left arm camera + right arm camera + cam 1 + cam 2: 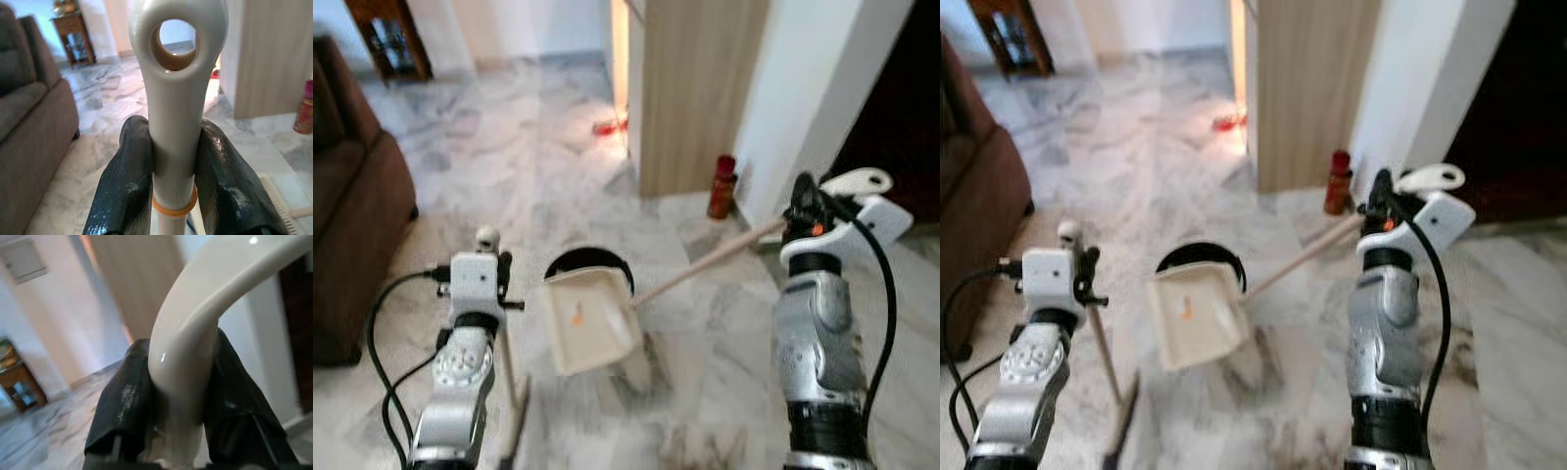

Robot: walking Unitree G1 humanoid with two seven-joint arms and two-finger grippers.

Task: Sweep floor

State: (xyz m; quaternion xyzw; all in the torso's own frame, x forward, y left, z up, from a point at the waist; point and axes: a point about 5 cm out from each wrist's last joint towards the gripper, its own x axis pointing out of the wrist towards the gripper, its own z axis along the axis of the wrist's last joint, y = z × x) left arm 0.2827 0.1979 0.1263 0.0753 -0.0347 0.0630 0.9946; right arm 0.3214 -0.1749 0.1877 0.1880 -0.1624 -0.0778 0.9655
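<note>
A cream dustpan [589, 323] hangs tilted over the marble floor, with a small orange scrap [578, 316] lying in it. Its long wooden pole [705, 262] runs up to my right gripper [181, 396], which is shut on the pan's curved cream handle [857, 180]. My left gripper [173, 166] is shut on the white top of the broom handle [176, 73], just under its hanging hole. The broom's stick slants down to the brush [516, 431] on the floor near my left arm. A dark round rim [570, 260] shows just behind the dustpan.
A brown sofa [342, 196] stands close on the left. Ahead are a wooden panel [695, 88], a white wall corner [813, 88] and a red bottle [722, 186] at its foot. A red item [607, 127] lies farther back. A wooden side table [386, 34] stands far left.
</note>
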